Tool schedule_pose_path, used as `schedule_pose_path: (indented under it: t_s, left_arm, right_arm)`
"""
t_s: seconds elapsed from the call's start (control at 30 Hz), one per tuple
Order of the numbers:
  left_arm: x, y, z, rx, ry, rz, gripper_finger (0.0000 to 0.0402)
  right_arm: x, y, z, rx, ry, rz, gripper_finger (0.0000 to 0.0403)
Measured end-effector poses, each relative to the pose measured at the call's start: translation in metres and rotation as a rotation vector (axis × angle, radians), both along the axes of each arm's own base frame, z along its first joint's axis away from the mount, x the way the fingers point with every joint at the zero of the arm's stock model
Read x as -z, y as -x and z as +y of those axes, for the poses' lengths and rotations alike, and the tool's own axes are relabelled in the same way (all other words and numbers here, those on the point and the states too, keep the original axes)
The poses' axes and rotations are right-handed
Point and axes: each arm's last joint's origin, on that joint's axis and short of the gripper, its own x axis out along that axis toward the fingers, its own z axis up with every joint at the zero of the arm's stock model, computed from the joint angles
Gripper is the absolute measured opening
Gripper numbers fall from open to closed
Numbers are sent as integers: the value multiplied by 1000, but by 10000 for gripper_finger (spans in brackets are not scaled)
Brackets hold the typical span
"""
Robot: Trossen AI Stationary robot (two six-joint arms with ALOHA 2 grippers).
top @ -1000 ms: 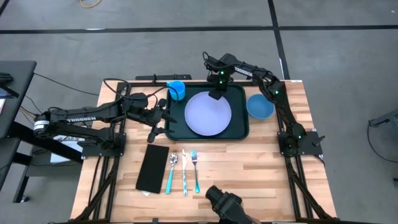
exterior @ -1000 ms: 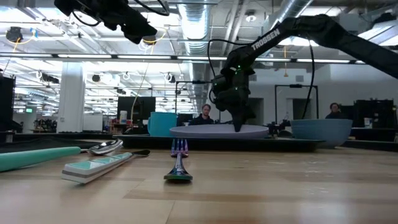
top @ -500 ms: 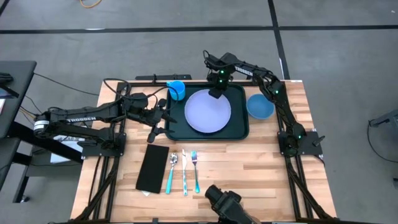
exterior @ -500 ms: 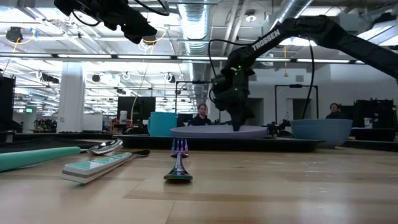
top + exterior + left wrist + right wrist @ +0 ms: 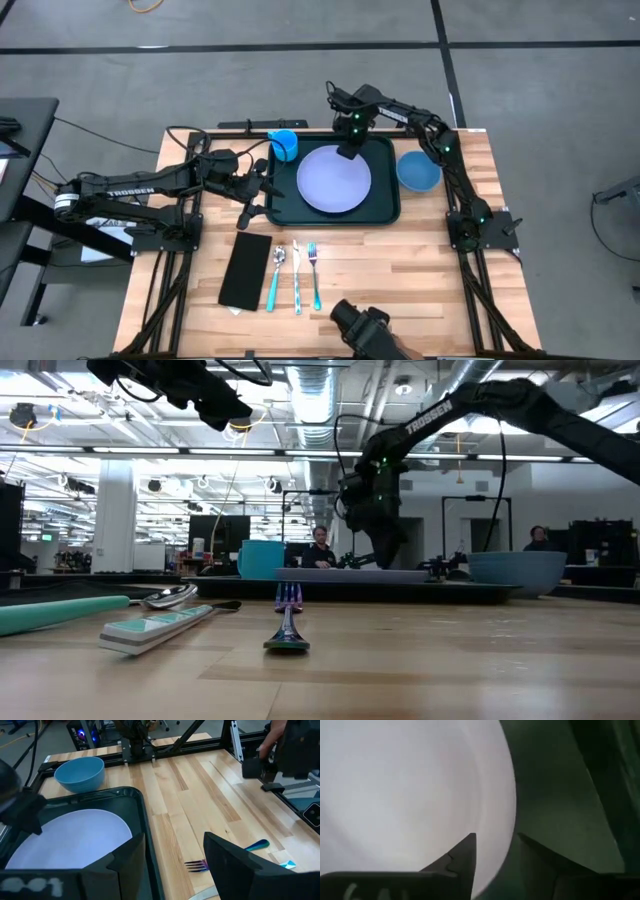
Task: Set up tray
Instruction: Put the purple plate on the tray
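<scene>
STEP: plate placement, release stage | tray (image 5: pixel 385 205) sits at the table's far edge, lavender plate (image 5: pixel 334 180) lying flat in it | right gripper (image 5: pixel 347 152) over the plate's far rim, fingers parted, holding nothing; left gripper (image 5: pixel 262 187) waits just beside the tray's left edge, fingers spread, empty | NEXT: judged, lift right arm clear; fetch blue bowl (image 5: pixel 418 171) beside tray

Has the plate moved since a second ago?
Yes. In the low view the plate now lies flat on the tray, level with the blue bowl's base; earlier its edge was tilted up under the right tool.
</scene>
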Motion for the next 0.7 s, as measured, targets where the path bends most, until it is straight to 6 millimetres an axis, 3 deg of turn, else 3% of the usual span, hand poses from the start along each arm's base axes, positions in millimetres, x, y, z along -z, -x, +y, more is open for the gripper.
schedule_pose_path:
  t_s: [0.13,0.33,0.53,0.7]
  left_arm:
    - [0,0,0,0,0,-1,192]
    - [0,0,0,0,0,0,192]
    - [0,0,0,0,1,1,192]
    - [1,1,0,-1,9,14,192]
  right_arm:
    - [-28,10,2,9,46,-11,142]
    - [-86,32,10,34,139,-87,140]
    - [-143,59,32,62,206,-164,131]
    - [-176,81,52,71,229,-194,130]
